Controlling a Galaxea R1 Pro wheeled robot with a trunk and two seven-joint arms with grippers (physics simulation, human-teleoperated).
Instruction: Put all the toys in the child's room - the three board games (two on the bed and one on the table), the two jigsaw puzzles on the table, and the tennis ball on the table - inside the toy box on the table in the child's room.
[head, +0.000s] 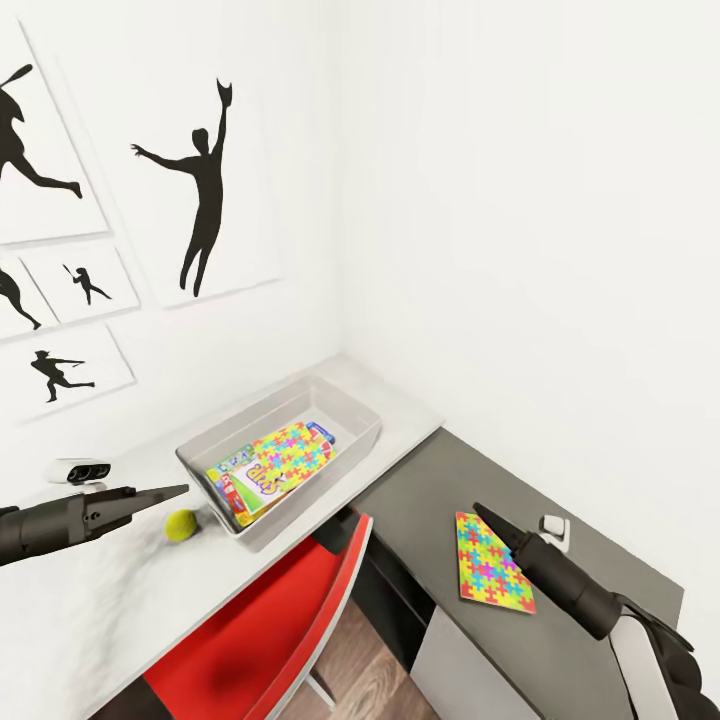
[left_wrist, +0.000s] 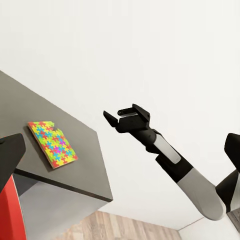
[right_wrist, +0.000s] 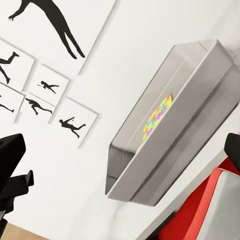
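At the far left of the head view we saw the black baseball silhouette pictures on the white wall, and below them a small white device on the pale table. Our left gripper reached in from the left edge above that table top, its fingers spread wide open with nothing between them, aimed toward the toy box. Just below its tip, near but apart, the tennis ball sat on the table, close to the near-left corner of the toy box.

The box ran its long axis diagonally, from near-left to far-right toward the wall corner. Inside it lay a board game with a jigsaw puzzle resting over it along the same diagonal; a second box edge with blue showed at the far end, too little for us to name it. In the right wrist view the box's wall showed a patch of the puzzle.

A red chair stood under the table's front edge. Further right, on the lower dark grey top, the second puzzle lay flat, one corner toward the wall; the left wrist view showed it close to the front edge. Our right gripper hovered at its far edge, and the left wrist view showed it with jaws parted and empty. A small white object lay just beyond.
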